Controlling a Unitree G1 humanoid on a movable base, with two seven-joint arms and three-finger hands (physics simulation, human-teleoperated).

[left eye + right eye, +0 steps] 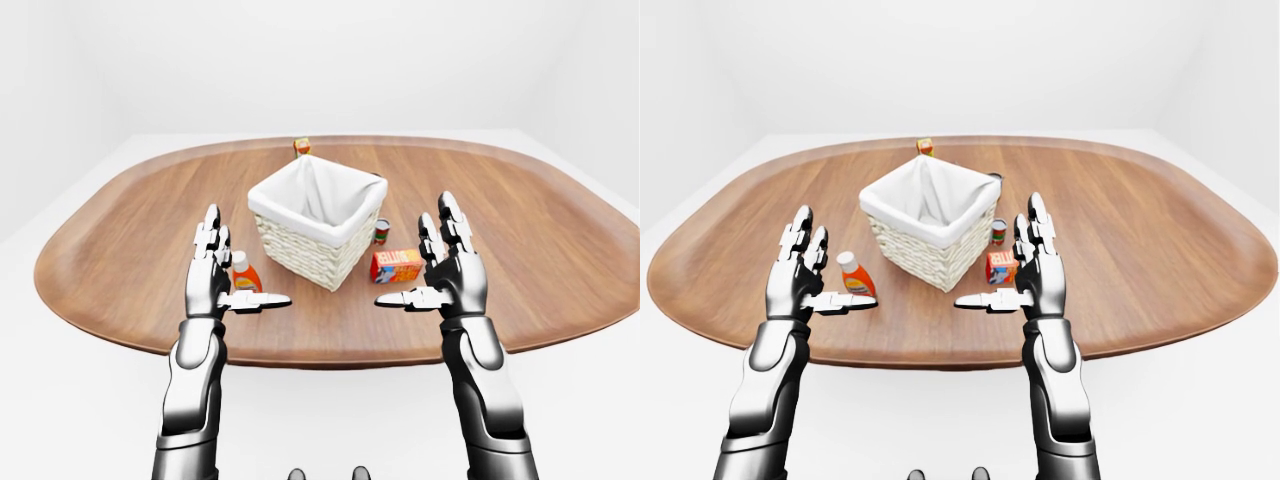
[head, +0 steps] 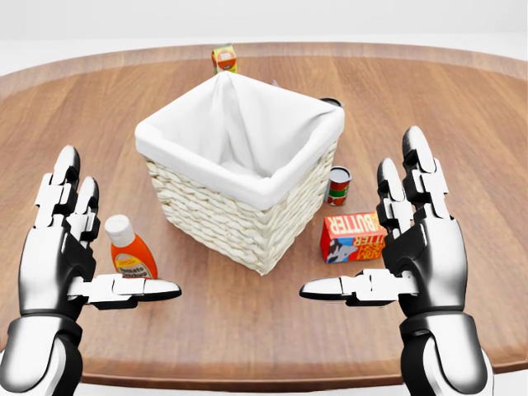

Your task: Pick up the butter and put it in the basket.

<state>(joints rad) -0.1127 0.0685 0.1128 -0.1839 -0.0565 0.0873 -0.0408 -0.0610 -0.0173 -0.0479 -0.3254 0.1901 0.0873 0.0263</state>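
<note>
White walls and a pale floor surround a broad oval wooden surface (image 1: 560, 260) that carries everything. On it, the butter (image 2: 353, 237), a red and orange carton with its label facing the head camera, stands upright at about four o'clock from the basket (image 2: 239, 177), just beside its lower right corner and apart from it. The right hand (image 2: 412, 247) is raised with its fingers spread and its thumb pointing inward, empty; in the head view its fingers overlap the carton's right edge, though whether they touch it cannot be told (the eye views suggest the hand hangs nearer the robot than the carton). A small red and green can (image 2: 339, 186) stands at twelve o'clock from the butter, near the basket wall. The white cloth-lined wicker basket sits mid-surface with its mouth showing nothing inside. At eight o'clock from it stands a ketchup bottle (image 2: 131, 251), partly behind the left hand (image 2: 82, 256), which is likewise spread and empty. A little orange box (image 2: 223, 58) stands at twelve o'clock beyond the basket.

The step in hand appears to be the approach: nothing is gripped. Next, the right hand likely needs to reach forward and slightly left, lower around the carton, and close without nudging the can.
</note>
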